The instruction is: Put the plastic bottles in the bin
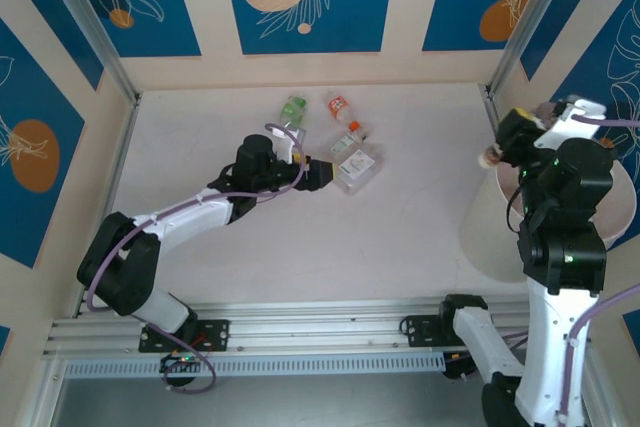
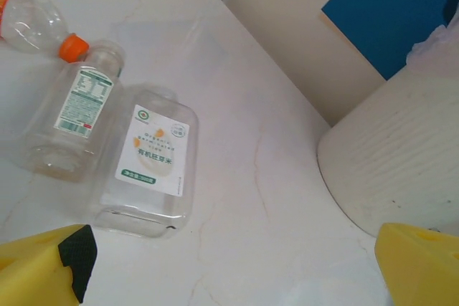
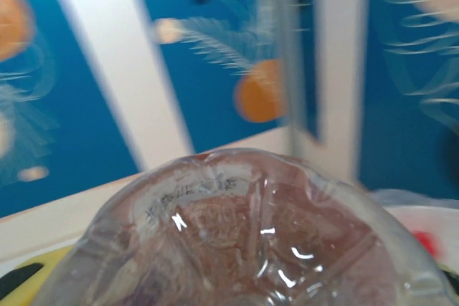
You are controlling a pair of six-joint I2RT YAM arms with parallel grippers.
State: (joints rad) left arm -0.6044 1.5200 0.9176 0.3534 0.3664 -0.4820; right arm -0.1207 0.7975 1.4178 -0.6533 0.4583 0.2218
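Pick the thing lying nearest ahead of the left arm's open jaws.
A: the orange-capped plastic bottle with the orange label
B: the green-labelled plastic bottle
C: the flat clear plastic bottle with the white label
C: in the top view the flat clear plastic bottle with the white label lies just in front of the left arm's open jaws. In the left wrist view it is also the closest bottle, with the other bottles farther back.

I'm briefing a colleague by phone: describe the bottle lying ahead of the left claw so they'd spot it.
On the white table, look near the far middle, just beyond the left claw. There lies a square clear bottle. Its white label with a green emblem sets it apart from the slimmer green-labelled bottle and the orange-capped bottle.
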